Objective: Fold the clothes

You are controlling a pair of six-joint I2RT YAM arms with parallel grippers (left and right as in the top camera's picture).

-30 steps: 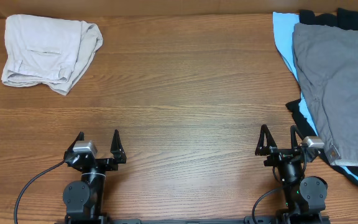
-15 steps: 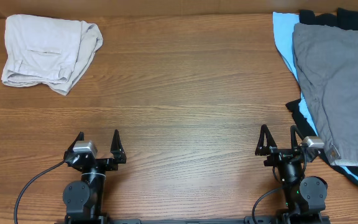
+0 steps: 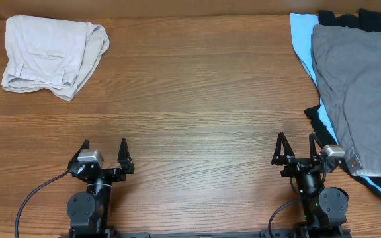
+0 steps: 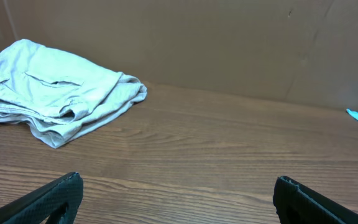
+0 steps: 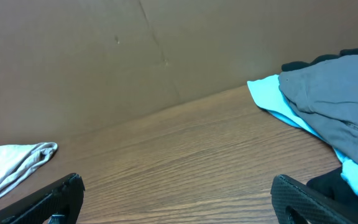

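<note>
Beige shorts [image 3: 50, 56] sit in a rough, lumpy fold at the table's [image 3: 197, 99] far left corner, so it's probably mostly done. Left gripper [image 3: 104, 144] and right gripper [image 3: 296, 137] are spread wide, holding nothing.

The light is soft and even, and it seems to come from above. The counter [image 3: 197, 99] looks bright and brown, with no strong glare. Far ahead of the left end effector [image 3: 104, 144], the cream shorts [image 3: 48, 56] have only a thin dark shadow along their edge. In the wrist views the black fingers [image 4: 48, 199] close to the camera look a bit blurry. The wall [image 4: 229, 43] behind looks dim. The overhead view is sharp.
</note>
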